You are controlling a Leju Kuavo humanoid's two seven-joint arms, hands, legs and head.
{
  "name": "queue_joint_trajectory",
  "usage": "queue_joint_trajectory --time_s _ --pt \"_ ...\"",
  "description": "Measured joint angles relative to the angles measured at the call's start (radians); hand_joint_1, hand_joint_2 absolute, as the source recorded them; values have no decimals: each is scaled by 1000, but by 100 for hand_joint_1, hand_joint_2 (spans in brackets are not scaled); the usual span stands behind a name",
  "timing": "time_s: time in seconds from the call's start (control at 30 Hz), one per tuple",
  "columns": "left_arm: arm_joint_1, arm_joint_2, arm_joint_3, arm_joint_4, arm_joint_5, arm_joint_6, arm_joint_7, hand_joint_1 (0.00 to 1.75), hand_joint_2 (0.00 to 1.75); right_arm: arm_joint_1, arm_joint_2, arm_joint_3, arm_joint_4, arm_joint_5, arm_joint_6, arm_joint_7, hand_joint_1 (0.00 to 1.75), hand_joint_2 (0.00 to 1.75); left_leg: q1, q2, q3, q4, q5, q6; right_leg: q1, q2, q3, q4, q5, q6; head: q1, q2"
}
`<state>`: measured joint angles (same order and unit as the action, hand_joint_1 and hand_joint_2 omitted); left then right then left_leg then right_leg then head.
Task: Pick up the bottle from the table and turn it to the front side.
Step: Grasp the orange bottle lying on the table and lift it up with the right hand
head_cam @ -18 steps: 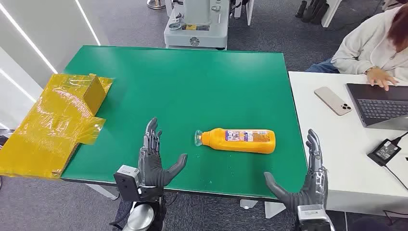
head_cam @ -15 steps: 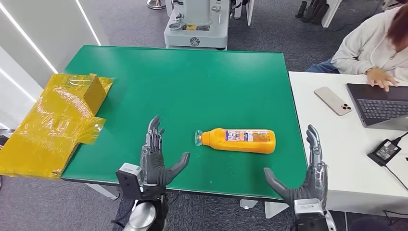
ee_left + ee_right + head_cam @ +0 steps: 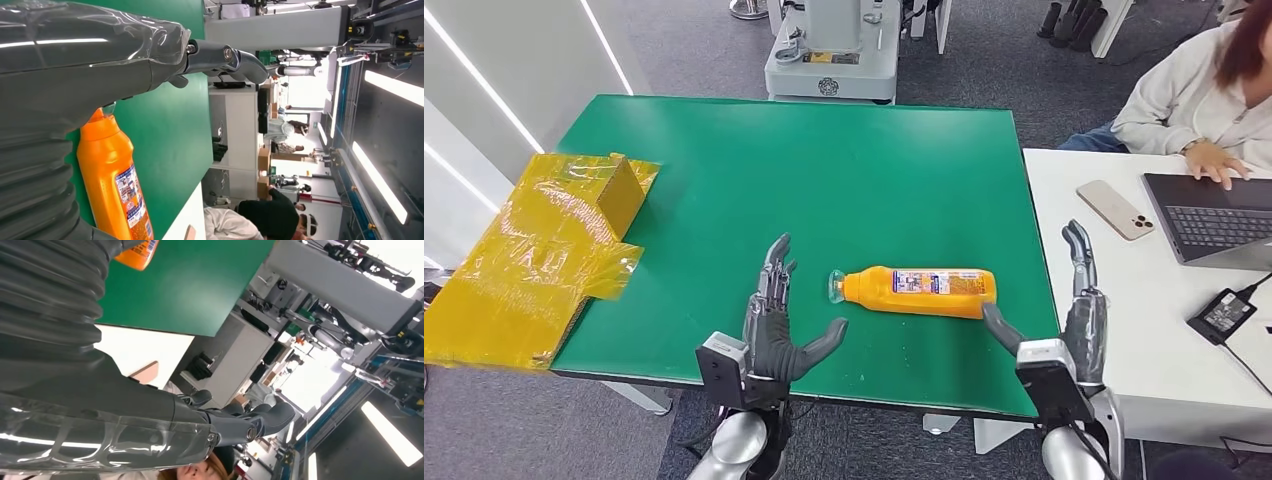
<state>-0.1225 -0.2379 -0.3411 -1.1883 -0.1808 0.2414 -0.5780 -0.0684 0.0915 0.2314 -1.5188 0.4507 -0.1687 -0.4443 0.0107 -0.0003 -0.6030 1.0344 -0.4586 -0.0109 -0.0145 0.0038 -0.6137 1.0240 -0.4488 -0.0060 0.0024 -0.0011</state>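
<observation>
An orange bottle (image 3: 921, 291) with a blue-and-white label lies on its side on the green table (image 3: 824, 170), cap end pointing left. My left hand (image 3: 779, 325) is open beside the cap end, fingers up, not touching the bottle. At the bottle's base end my right hand (image 3: 1064, 320) is open too, with its thumb close to the bottle's bottom. In the left wrist view the bottle (image 3: 114, 185) lies just past my left hand (image 3: 75, 85). The right wrist view catches a corner of the bottle (image 3: 137, 252) beyond my right hand (image 3: 100, 405).
A yellow flattened box (image 3: 534, 250) overhangs the table's left edge. To the right stands a white desk (image 3: 1144, 330) with a phone (image 3: 1115, 209), a laptop (image 3: 1214, 215) and a person typing (image 3: 1194, 100). A grey machine base (image 3: 831, 60) is behind the table.
Both hands have moved forward and inward toward the bottle's two ends. The right thumb has come near the bottle's base. The bottle has not moved.
</observation>
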Motion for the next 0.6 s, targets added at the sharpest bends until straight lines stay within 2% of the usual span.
queue_joint_trajectory --time_s 0.17,0.3,0.6 --pt "-46 -7 -26 59 12 -20 -12 0 175 -163 -23 5 189 43 63 89 0 175 0 0 0 0 2 1 0 0 0 0 2 -1 0 0" --pt "-77 -12 -40 100 19 -20 -17 0 175 -302 -27 28 361 87 88 115 0 175 0 0 0 0 3 0 0 0 0 0 2 -1 0 0" --pt "-119 -14 -44 165 37 -14 -26 0 175 -529 -35 164 718 205 201 179 0 175 0 0 0 0 3 0 0 0 -1 1 2 -2 0 0"
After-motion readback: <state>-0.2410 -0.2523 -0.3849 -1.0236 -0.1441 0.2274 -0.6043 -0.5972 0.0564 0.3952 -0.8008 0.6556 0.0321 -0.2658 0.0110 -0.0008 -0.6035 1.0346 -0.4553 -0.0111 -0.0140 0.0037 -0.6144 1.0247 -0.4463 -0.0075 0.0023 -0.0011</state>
